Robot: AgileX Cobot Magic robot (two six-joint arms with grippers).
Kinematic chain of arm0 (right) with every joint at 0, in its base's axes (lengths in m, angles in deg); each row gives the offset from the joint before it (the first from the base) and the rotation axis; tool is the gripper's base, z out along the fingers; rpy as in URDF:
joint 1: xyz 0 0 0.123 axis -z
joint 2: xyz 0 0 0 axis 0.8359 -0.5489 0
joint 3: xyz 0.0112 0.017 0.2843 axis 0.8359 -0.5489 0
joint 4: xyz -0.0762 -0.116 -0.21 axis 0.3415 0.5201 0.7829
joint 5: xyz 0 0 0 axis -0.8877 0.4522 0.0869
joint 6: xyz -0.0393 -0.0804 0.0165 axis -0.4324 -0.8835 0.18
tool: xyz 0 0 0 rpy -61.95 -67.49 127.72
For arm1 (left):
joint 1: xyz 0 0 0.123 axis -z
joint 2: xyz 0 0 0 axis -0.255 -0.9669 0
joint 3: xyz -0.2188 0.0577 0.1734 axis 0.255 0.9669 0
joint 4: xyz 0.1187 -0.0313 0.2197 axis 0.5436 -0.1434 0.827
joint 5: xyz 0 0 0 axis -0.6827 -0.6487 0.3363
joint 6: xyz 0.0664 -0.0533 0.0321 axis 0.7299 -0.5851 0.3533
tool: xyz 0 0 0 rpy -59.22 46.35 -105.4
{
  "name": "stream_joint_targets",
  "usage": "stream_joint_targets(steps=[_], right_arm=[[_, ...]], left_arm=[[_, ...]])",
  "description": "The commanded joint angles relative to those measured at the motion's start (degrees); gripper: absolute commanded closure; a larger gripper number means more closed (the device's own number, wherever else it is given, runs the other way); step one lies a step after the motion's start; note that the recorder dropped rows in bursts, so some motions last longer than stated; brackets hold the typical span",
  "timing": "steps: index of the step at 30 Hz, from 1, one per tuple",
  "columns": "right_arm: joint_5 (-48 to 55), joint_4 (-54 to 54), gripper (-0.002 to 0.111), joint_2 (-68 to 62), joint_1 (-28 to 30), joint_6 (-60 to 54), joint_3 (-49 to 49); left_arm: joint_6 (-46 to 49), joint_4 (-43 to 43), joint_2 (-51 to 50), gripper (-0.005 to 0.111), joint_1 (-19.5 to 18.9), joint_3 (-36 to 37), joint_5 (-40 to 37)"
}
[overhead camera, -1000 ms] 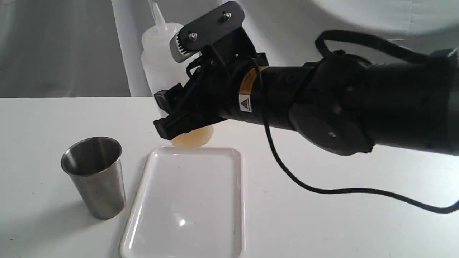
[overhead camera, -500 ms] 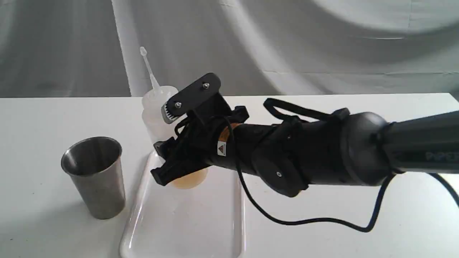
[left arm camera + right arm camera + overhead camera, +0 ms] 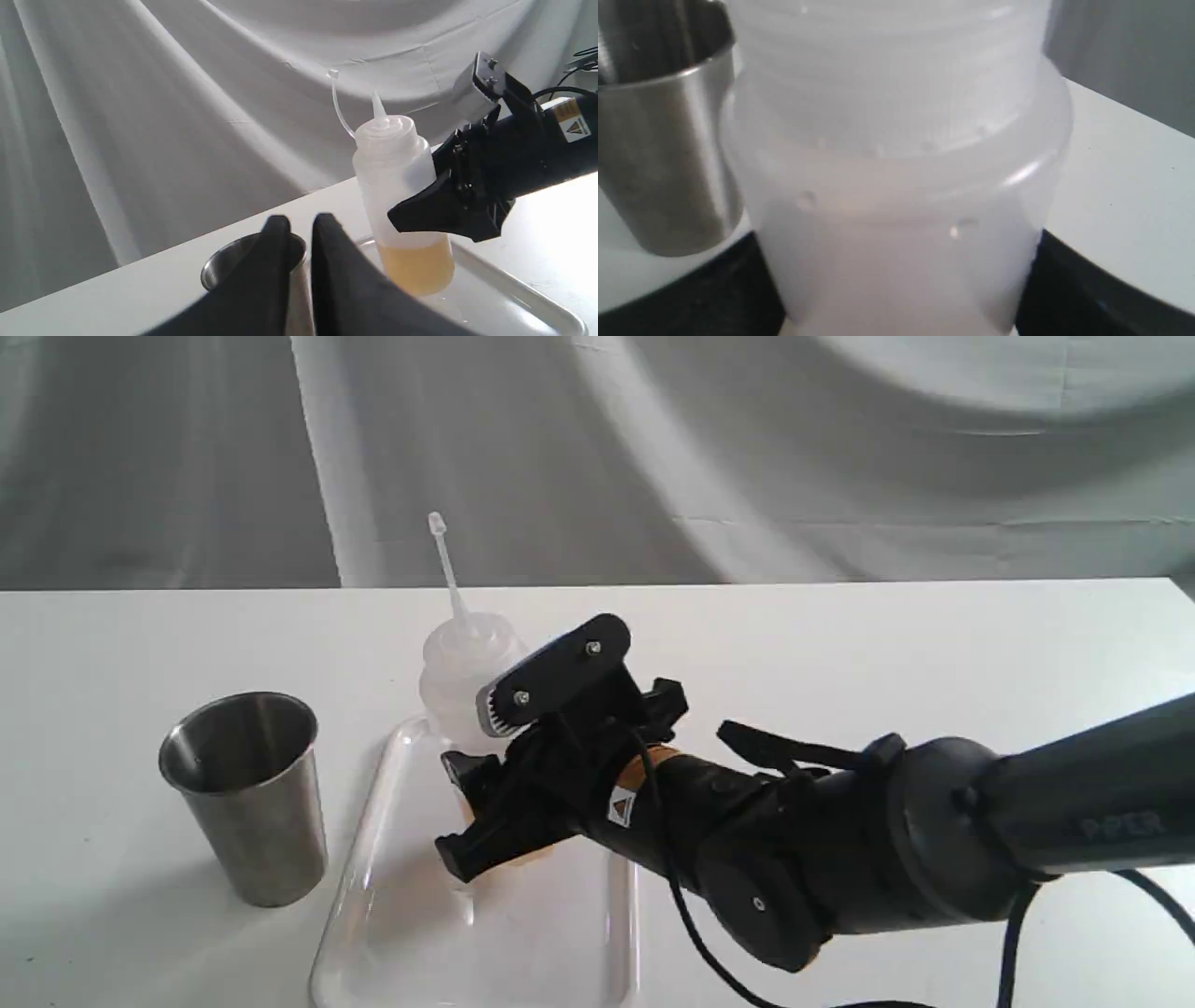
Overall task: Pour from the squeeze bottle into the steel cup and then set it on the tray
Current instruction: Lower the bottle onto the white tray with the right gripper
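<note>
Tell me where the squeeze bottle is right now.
In the exterior view, the bottle stands upright over the far end of the tray, right of the cup, clamped in the right gripper.

This looks like a staged robot test bench, not a home or kitchen. A plain white worktop (image 3: 934, 644) carries only a few props: a steel cup (image 3: 245, 795), and just beside it a clear tray (image 3: 373, 896) with a squeeze bottle (image 3: 459, 667) held upright just above it. Behind the worktop hangs a creased grey-white cloth backdrop (image 3: 747, 448) that closes off the room. A black robot arm (image 3: 840, 840) with a trailing cable (image 3: 1018, 943) reaches over the tray.
</note>
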Motion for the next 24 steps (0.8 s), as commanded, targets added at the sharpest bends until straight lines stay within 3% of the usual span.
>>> stream_joint_targets(steps=[1,24], right_arm=[[-4.79,-0.31,0.064,0.81,0.26,-0.62,-0.74],[-7.91,-2.50,0.064,-2.49,0.26,-0.02,-0.74]], left_arm=[[-0.18,-0.14,-0.18,0.098,-0.11,0.25,0.37],[-0.18,-0.14,-0.18,0.098,-0.11,0.25,0.37]])
